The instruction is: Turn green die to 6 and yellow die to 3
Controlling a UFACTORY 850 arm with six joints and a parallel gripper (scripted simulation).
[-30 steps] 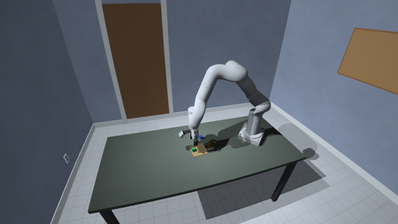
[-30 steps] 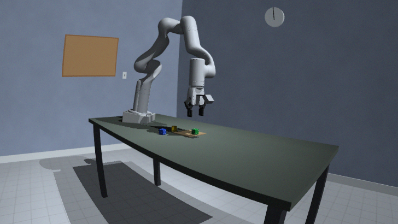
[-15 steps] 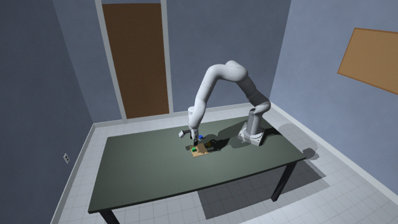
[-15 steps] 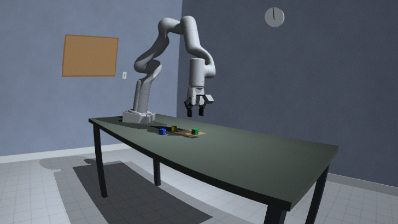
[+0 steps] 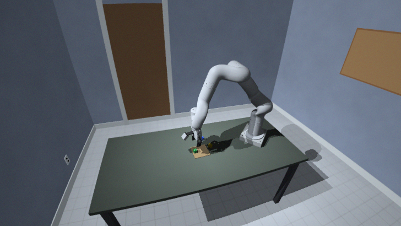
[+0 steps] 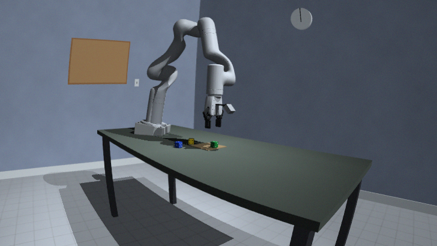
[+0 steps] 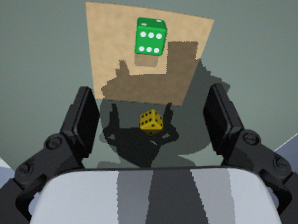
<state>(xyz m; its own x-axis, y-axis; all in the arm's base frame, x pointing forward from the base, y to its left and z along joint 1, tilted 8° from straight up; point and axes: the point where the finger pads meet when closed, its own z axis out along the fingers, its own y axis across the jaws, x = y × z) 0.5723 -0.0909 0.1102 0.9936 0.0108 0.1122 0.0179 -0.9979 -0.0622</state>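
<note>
Exterior view, left to right. Blue die (image 5: pixel 202 138) (image 6: pixel 178 144): on the worktop (image 5: pixel 145 171) (image 6: pixel 260 171) (image 7: pixel 45 40), off the mat. Yellow die (image 5: pixel 210 145) (image 6: pixel 191 141) (image 7: pixel 151 121): also off the mat (image 5: pixel 203 154) (image 6: pixel 222 146) (image 7: pixel 107 45), just beside its left edge; 3 faces seen in the wrist view, lined up with the gap between the 2 fingers (image 5: pixel 199 143) (image 6: pixel 213 123). Fingers: wide open, 0 dice held, raised above the worktop. Green die (image 5: pixel 195 150) (image 6: pixel 214 144) (image 7: pixel 150 40): on the mat, rightmost; a 6 shows, top face uncertain. Judgement: if yellow is next, descend leftward, fingers straddling it.
</note>
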